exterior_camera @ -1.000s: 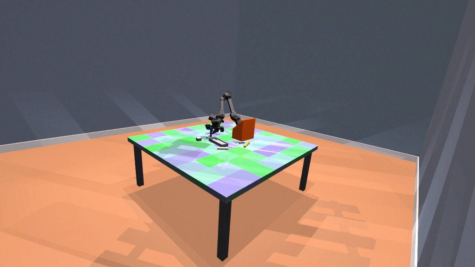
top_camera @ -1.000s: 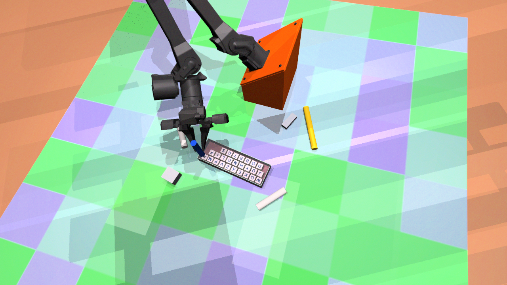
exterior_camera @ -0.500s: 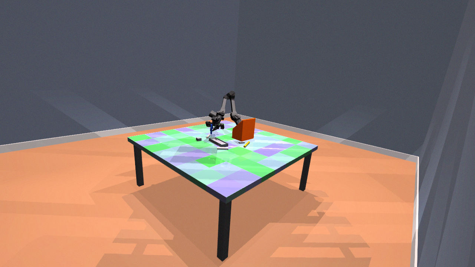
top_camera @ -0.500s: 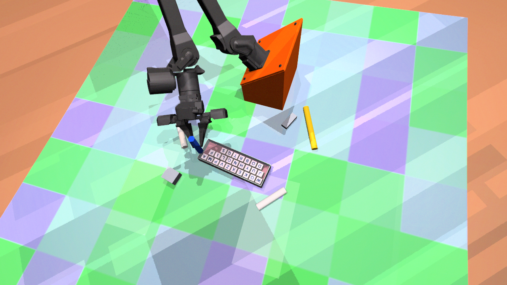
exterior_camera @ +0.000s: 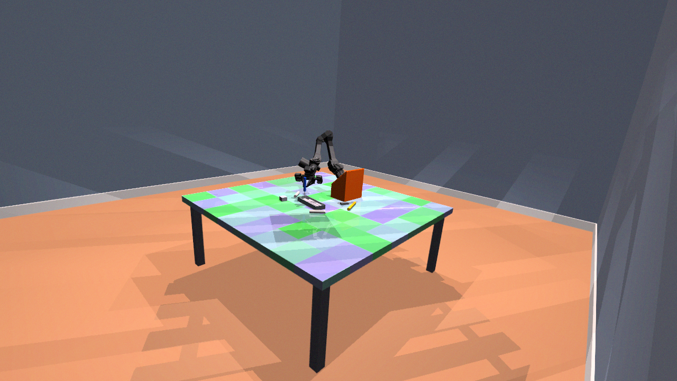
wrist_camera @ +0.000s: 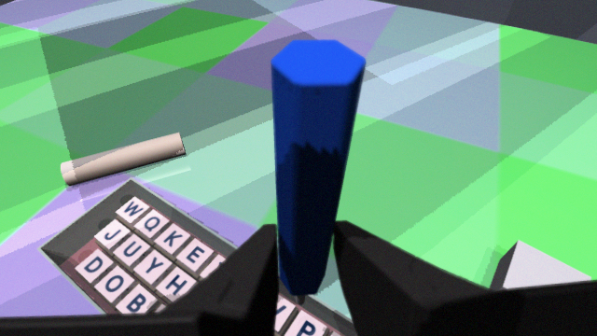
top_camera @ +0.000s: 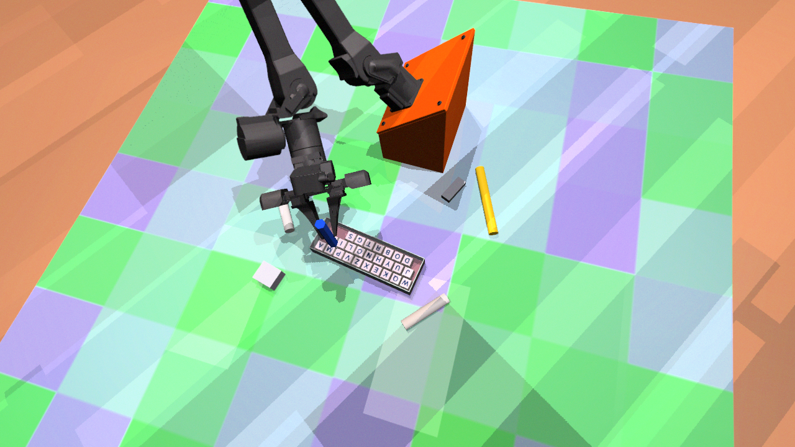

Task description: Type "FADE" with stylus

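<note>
My gripper [top_camera: 328,235] [exterior_camera: 307,186] [wrist_camera: 305,235] is shut on the blue stylus [top_camera: 324,231] [exterior_camera: 304,182] [wrist_camera: 312,140], which stands nearly upright between the fingers. The keyboard [top_camera: 371,256] [exterior_camera: 311,202] [wrist_camera: 151,266] lies below it. In the wrist view the stylus's thin tip shows over the keyboard's edge near the V and P keys and seems raised. The D key [top_camera: 407,259] [wrist_camera: 93,265] and E key [top_camera: 376,270] [wrist_camera: 195,255] are in sight. The A key [top_camera: 320,244] shows at the keyboard's left end in the top view. The F key is hidden there.
A pale block [top_camera: 268,274] [exterior_camera: 283,198] [wrist_camera: 541,271] and a short white cylinder [top_camera: 286,218] [exterior_camera: 296,194] lie left of the keyboard. A white rod [top_camera: 425,312] [exterior_camera: 317,212] [wrist_camera: 123,159], small grey block [top_camera: 453,189] and yellow rod [top_camera: 487,200] [exterior_camera: 351,206] lie right. The orange base [top_camera: 413,144] [exterior_camera: 350,186] stands behind.
</note>
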`<action>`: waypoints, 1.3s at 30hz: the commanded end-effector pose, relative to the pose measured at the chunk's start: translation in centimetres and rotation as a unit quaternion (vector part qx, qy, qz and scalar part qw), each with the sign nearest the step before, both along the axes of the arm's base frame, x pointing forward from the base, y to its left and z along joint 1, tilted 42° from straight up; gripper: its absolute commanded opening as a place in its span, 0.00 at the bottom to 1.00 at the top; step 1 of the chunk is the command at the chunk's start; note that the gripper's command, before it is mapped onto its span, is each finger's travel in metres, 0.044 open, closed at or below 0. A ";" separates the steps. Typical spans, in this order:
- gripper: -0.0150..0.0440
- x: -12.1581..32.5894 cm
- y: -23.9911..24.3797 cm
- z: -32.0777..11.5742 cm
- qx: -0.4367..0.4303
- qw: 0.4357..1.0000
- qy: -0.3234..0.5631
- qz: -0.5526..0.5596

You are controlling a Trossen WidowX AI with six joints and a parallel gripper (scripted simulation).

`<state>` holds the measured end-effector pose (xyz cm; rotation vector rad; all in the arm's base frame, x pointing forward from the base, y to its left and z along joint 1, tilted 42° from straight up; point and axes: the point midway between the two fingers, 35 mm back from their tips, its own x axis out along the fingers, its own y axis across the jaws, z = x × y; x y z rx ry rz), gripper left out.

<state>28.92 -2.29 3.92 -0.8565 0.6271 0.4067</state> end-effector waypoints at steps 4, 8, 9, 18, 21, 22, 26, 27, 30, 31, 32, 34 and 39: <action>0.25 -0.1 3.0 -2.0 0.001 0.999 0.037 0.040; 0.25 -0.4 4.7 -3.2 -0.001 0.996 0.058 0.064; 0.25 -0.5 5.1 -3.5 -0.002 0.995 0.064 0.070; 0.25 -1.9 8.8 -6.1 -0.014 0.986 0.111 0.125; 0.25 -2.4 9.8 -6.9 -0.020 0.982 0.125 0.141; 0.25 -2.5 10.0 -7.0 -0.021 0.981 0.128 0.144; 0.25 -2.6 10.1 -7.1 -0.022 0.981 0.129 0.145; 0.25 -2.6 10.1 -7.1 -0.022 0.981 0.129 0.145; 0.25 -2.6 10.1 -7.1 -0.022 0.981 0.129 0.145; 0.25 -2.6 10.1 -7.1 -0.022 0.981 0.129 0.145; 0.25 -2.6 10.1 -7.1 -0.022 0.981 0.129 0.145; 0.25 -2.6 10.1 -7.1 -0.022 0.981 0.129 0.145; 0.25 -2.5 9.7 -7.5 -0.022 0.981 0.129 0.145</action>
